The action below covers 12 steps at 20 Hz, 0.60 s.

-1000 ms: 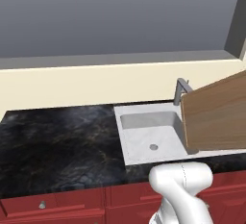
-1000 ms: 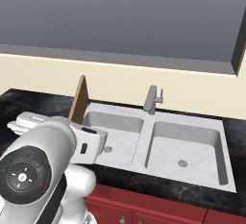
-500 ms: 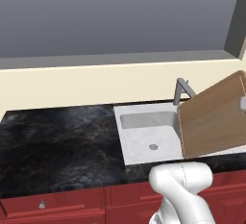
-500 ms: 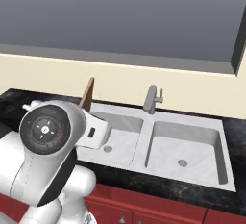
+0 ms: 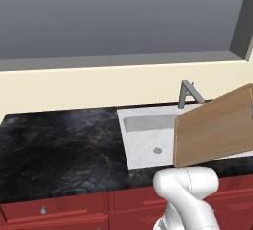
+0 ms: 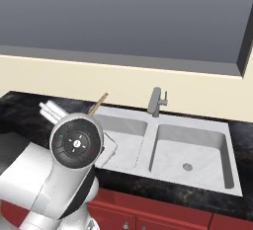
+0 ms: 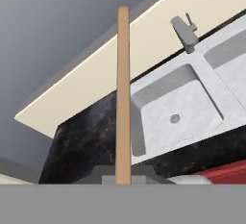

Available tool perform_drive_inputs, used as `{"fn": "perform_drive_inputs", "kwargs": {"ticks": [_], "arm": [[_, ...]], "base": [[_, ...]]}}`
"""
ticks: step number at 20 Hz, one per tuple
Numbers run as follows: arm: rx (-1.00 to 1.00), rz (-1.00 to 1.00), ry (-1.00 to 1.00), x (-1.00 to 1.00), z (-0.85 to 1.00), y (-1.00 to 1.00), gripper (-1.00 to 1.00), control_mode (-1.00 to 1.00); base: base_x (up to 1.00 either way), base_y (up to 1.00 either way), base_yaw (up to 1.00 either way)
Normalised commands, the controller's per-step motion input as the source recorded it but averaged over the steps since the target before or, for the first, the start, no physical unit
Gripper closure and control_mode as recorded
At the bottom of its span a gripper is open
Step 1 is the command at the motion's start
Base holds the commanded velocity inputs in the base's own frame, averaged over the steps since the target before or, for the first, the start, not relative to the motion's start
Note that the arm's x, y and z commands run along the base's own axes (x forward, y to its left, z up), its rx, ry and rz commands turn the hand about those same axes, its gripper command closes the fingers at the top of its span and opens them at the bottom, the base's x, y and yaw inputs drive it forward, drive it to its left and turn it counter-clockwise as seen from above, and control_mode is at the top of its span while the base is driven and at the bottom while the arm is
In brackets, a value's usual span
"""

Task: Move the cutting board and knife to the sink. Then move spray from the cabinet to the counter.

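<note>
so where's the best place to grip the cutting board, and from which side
Grip it by a short end, jaws across its thin edge, coming in along its length, as the shut gripper already does. The cutting board is a flat, thin slab, edge-on in the hand view, held tilted over the sink.

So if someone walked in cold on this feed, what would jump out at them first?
The cutting board, held up in the air and tilted over the sink, would catch the eye first; in the hand view it shows edge-on as a thin wooden strip rising from the shut fingers. Next comes the double-basin sink itself with its faucet, set in the black counter.
</note>
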Motion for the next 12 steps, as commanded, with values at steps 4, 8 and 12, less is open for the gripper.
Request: {"fn": "perform_drive_inputs", "kwargs": {"ticks": [4,8,12], "arm": [[0.28,-0.13,0.01,0.17,-0.07,0.00,1.00,-1.00],[0.20,-0.14,0.00,0.43,-0.01,0.00,1.00,-1.00],[0.07,-0.13,0.00,0.35,-0.10,0.00,1.00,-1.00]], "base": [[0.00,0.00,0.00],[0.00,0.00,0.00],[0.00,0.00,0.00]]}}
